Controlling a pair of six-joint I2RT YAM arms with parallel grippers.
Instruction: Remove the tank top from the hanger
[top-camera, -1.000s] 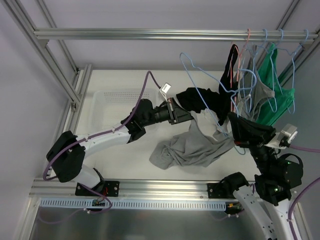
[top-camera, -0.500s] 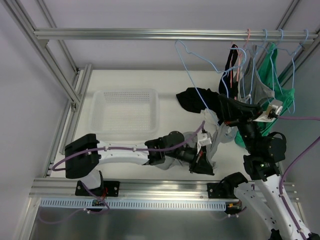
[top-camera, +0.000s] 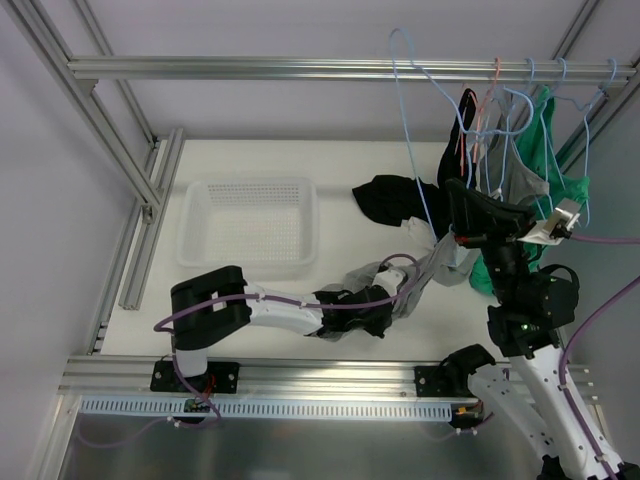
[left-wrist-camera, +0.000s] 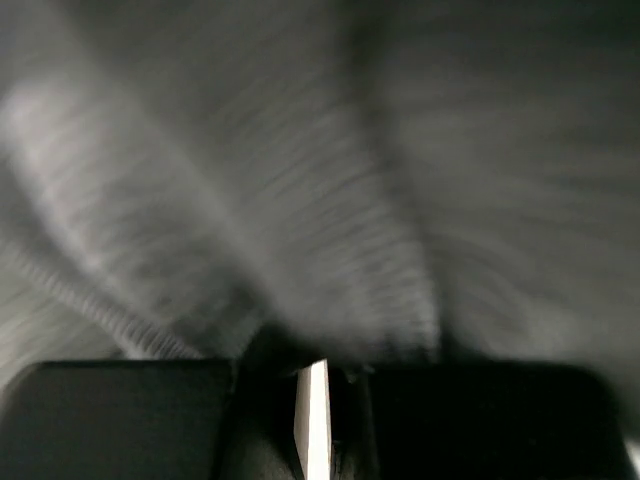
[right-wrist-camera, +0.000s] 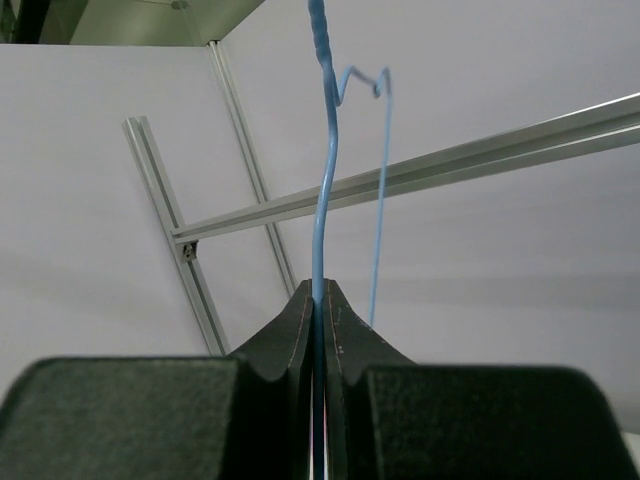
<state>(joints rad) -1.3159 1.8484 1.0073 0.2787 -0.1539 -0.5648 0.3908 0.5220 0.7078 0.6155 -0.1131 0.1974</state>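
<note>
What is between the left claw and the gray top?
Nothing that shows. The left gripper is right at the top, and grey cloth fills its camera. The right gripper is shut on the blue hanger.

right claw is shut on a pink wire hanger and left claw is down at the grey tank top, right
Not quite: the right claw is shut on a light blue wire hanger, not a pink one, as the right wrist view shows. The left claw is down at the grey tank top.
</note>
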